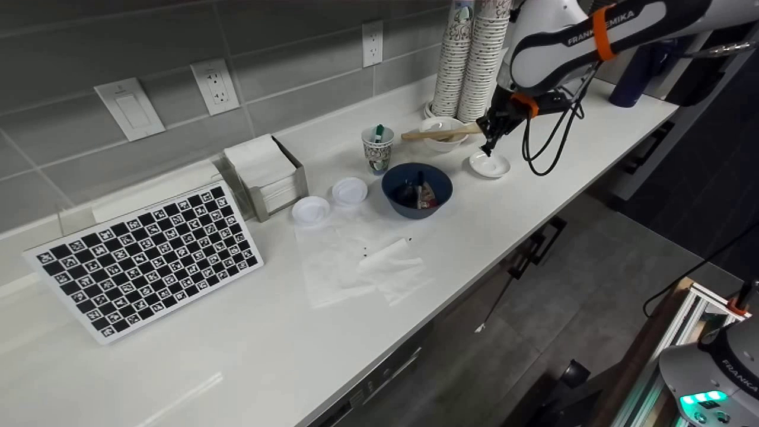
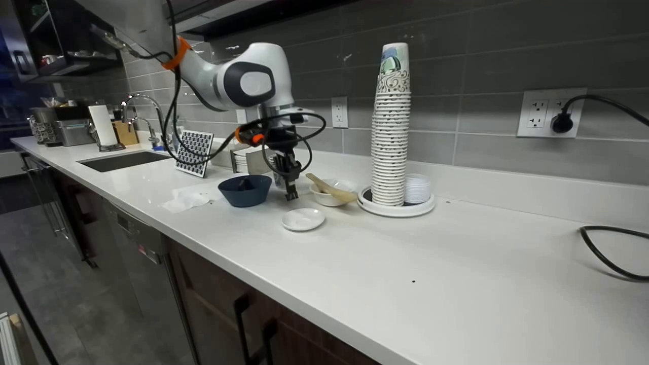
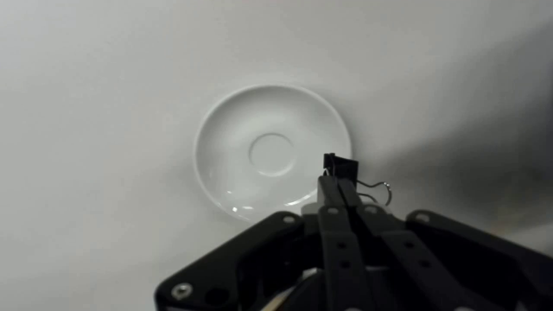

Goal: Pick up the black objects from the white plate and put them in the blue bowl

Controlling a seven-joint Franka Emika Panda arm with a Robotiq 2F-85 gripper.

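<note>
The white plate [image 3: 272, 108] is a small round saucer on the counter, bare in the wrist view. It also shows in both exterior views [image 1: 490, 165] [image 2: 303, 220]. My gripper [image 3: 339, 190] is shut on a black binder clip [image 3: 347, 167] with wire handles, one of the black objects. In the wrist view the clip overlaps the plate's rim. In both exterior views my gripper [image 1: 489, 142] [image 2: 290, 188] is above the counter near the plate. The blue bowl [image 1: 417, 210] stands beside the plate, with dark and reddish items inside. It also shows in an exterior view [image 2: 245, 196].
A white bowl [image 1: 439, 124] with a wooden utensil [image 2: 332, 187] stands near the gripper. Tall cup stacks [image 2: 390, 147] rise by the wall. A patterned cup [image 1: 378, 153], pale discs [image 1: 350, 191], napkins [image 1: 379, 267] and a checkered board [image 1: 148, 261] are farther along.
</note>
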